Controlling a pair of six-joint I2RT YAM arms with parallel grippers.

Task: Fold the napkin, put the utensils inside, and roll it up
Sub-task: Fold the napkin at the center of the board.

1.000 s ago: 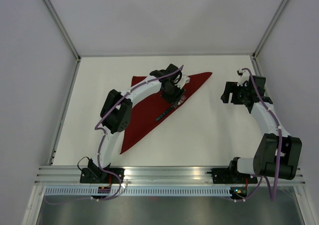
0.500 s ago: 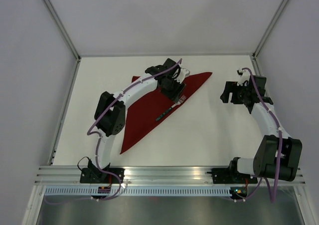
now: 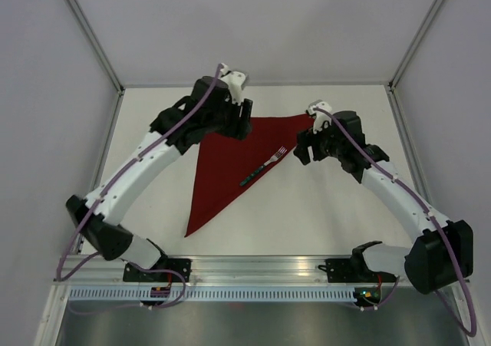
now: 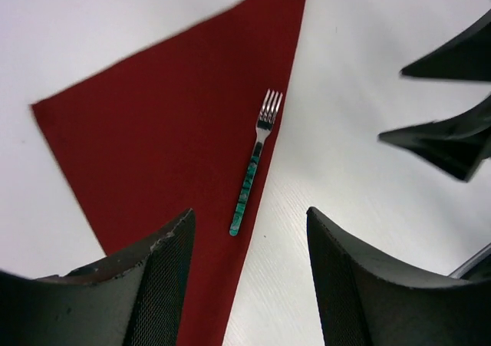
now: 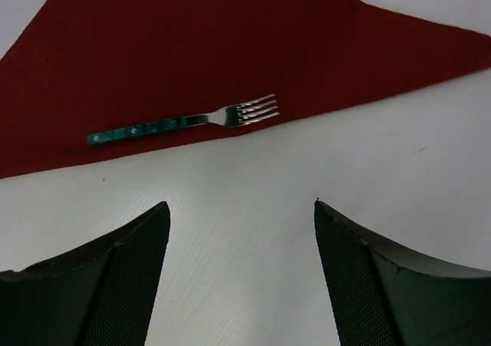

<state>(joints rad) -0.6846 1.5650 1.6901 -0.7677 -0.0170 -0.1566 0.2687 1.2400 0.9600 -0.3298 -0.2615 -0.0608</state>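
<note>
Lying diagonally on napkin (image 3: 226,166), fork (image 3: 262,168) pointing far-right

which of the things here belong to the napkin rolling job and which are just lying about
Part of the job:
- napkin, dark red, lying in a triangle
- fork, along the napkin's long edge
- left claw and right claw, both open and holding nothing

Not part of it:
- white table
- metal rail along its near edge
</note>
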